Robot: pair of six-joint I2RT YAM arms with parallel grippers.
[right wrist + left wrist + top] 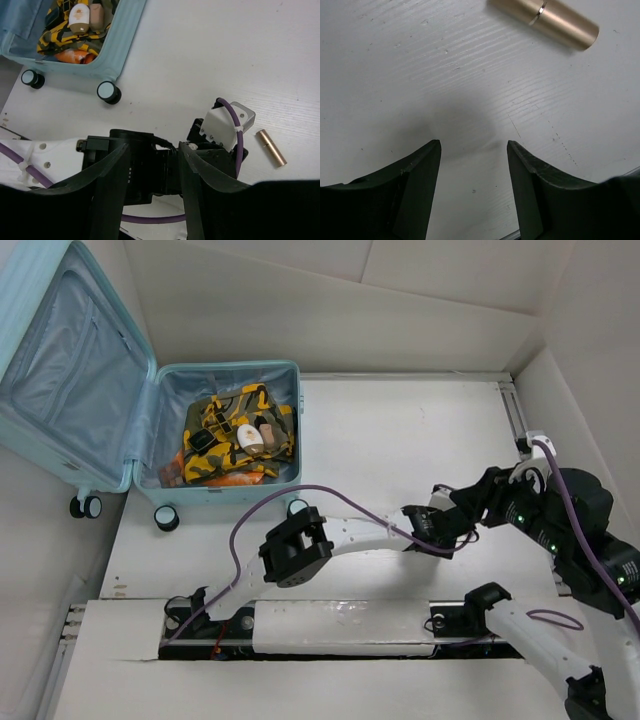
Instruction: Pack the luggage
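The light-blue luggage [150, 430] lies open at the far left, lid [70, 360] leaning back beside the base. The base holds a yellow camouflage cloth [225, 425], a white bottle [247, 436] and an orange item [235, 478]. Its wall and wheels also show in the right wrist view [122, 40]. A gold tube [545, 19] lies on the white table beyond my left gripper [474, 145], which is open, empty and just above the table. The tube also shows in the right wrist view [271, 147]. My right gripper [152, 147] is open and empty, above the left arm's wrist [150, 165].
In the top view the left gripper [445, 528] and right gripper [465, 500] are close together at centre right. A purple cable [300, 495] loops over the table. White walls [400, 320] enclose the table. A dark gap [300, 650] runs along the near edge.
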